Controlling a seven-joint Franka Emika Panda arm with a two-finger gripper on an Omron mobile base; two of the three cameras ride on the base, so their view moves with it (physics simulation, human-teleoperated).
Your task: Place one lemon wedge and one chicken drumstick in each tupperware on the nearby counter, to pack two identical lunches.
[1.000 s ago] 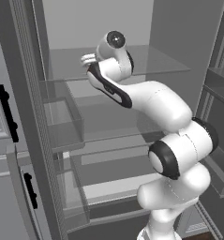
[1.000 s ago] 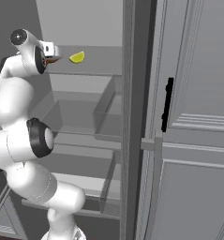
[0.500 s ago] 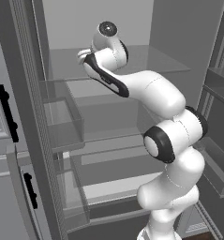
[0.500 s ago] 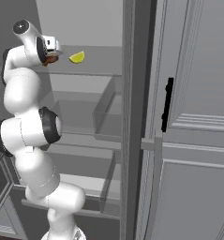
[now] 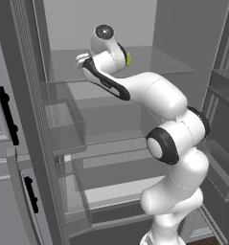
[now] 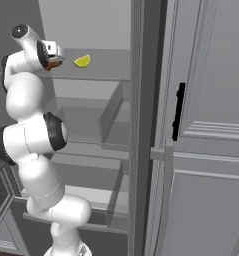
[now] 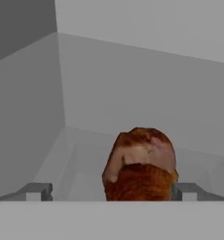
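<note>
A browned chicken drumstick (image 7: 139,164) lies on the fridge's top shelf (image 5: 154,60), right between my open gripper's (image 7: 112,192) fingertips (image 7: 38,191); they stand on either side of it without touching. From the right base view the gripper (image 6: 54,61) is at the shelf's left part with the drumstick (image 6: 53,64) at its tip. A yellow lemon wedge (image 6: 82,61) rests on the same shelf just right of the hand, and a sliver of the lemon wedge (image 5: 128,59) peeks out behind the wrist. The tupperware and the counter are out of view.
The open fridge has glass shelves below (image 5: 111,143) and clear door bins (image 5: 63,129) on the left. The fridge's side wall and a grey cabinet door with a black handle (image 6: 178,110) stand to the right. My arm's elbow (image 5: 176,139) fills the middle of the cavity.
The arm has straightened upward and the hand has risen a little and reached deeper over the top shelf. The jaws have stayed open.
</note>
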